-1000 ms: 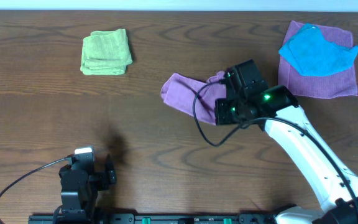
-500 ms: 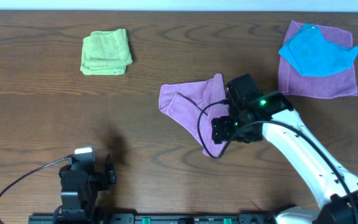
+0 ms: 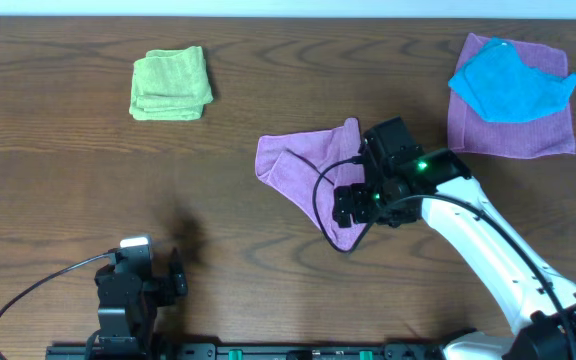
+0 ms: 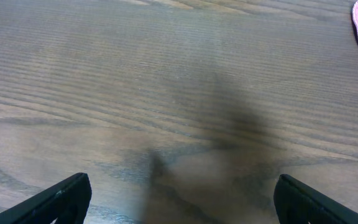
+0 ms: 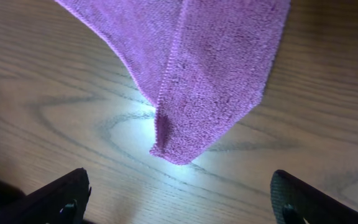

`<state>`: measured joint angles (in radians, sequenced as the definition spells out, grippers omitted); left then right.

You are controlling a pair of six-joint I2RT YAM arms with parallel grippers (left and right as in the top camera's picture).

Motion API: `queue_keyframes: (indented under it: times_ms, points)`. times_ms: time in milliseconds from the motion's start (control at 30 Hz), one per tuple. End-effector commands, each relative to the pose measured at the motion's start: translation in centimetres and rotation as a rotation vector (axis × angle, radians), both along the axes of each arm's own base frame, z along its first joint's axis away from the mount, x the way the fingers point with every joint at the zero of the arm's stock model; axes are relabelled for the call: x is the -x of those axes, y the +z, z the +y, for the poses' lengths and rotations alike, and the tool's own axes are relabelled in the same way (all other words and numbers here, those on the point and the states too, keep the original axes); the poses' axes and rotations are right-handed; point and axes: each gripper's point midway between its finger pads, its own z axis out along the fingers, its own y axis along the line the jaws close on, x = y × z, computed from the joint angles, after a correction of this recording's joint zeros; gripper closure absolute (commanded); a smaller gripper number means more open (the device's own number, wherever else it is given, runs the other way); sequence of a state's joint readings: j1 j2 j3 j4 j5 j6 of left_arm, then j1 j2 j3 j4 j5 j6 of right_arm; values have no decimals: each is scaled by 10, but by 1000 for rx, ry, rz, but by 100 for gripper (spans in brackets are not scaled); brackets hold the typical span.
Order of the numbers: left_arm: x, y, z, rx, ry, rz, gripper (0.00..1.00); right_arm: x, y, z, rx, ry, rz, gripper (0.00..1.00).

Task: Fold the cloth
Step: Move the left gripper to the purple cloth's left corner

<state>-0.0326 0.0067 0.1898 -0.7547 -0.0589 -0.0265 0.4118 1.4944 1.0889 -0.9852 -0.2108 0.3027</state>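
While the cloth [image 3: 298, 165] lies rumpled, nothing's gripping it

Though the right hand [image 3: 351, 207] hangs over the cloth's pointed corner, its fingers are spread wide and empty; cloth's flat on the worktop [image 3: 68, 180], a bit right of the middle, point toward the near edge; left hand [image 4: 179, 202] gapes wide too, by the near-left corner.

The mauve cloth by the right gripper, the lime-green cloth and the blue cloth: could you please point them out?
mauve cloth [image 3: 293, 160]: overhead view, its flat left part.
lime-green cloth [image 3: 171, 85]: overhead view, middle of the folded stack.
blue cloth [image 3: 508, 80]: overhead view, its middle.
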Motion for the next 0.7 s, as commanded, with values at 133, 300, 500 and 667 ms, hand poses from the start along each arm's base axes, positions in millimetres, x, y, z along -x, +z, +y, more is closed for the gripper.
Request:
queue_keyframes:
  times_ms: [133,300,500,667]
  points:
    - [6,-14,1,3,5,51,5,3,-2,-7,53,123,-28,1]
    - [6,-13,1,4,5,49,5,3,-2,-7,54,123,-26,1]
    - [-7,3,-25,244,1,-34,5,1,-2,-6,49,123,-37,1]
    - [-17,42,-70,570,-126,-129,5,1,-2,-6,51,123,-33,1]
